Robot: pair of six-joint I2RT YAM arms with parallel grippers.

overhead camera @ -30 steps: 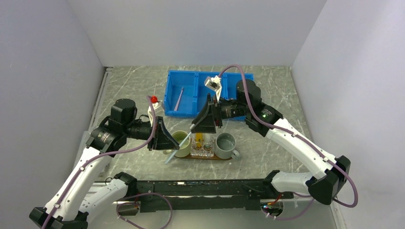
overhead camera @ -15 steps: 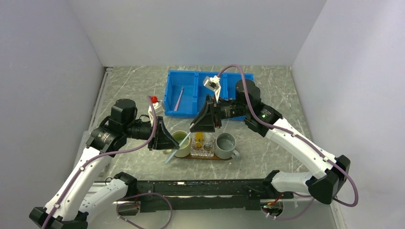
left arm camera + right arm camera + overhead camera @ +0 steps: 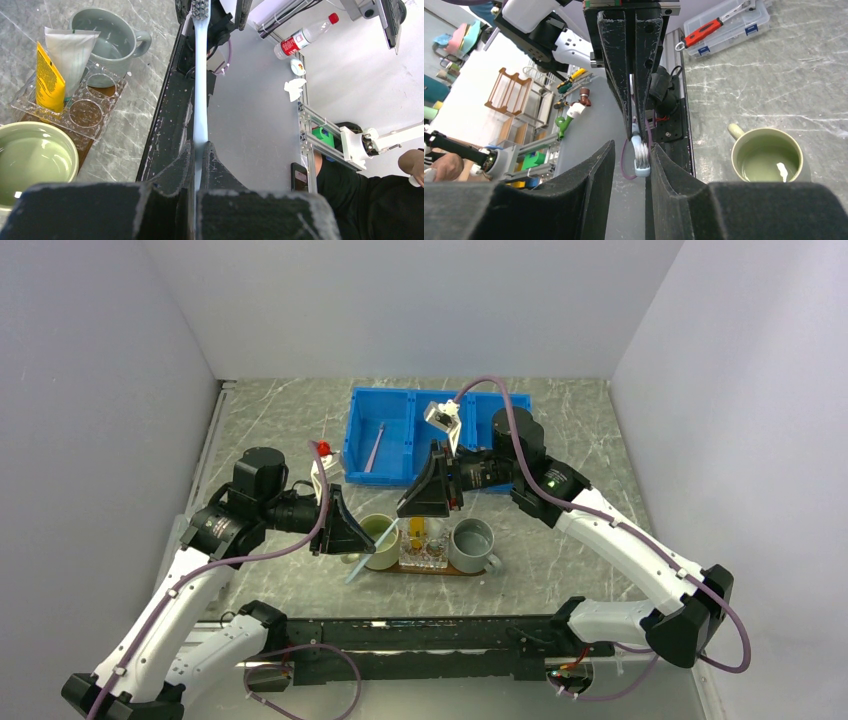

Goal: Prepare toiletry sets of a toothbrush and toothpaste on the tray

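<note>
My left gripper [image 3: 350, 535] [image 3: 199, 147] is shut on the pale grey toothbrush [image 3: 200, 80] and holds it slanted above the table beside the green mug [image 3: 380, 540]. The brush head [image 3: 640, 155] lies between the fingers of my open right gripper [image 3: 425, 502] [image 3: 631, 147], close to one finger. The yellow tube [image 3: 50, 80] and the white tube [image 3: 70, 50] stand in a clear holder [image 3: 85, 112] on the dark-brown tray [image 3: 440, 571]. The pinkish toothbrush [image 3: 375, 450] lies in the blue bin [image 3: 400, 405].
A grey mug [image 3: 472, 545] [image 3: 107, 37] stands on the tray to the right of the holder, the green mug [image 3: 766, 157] to its left. The blue bin sits behind both grippers. A dark rail [image 3: 420, 625] runs along the table's near edge.
The right gripper has edged slightly left around the brush head. The left gripper and the toothbrush stay where they were.
</note>
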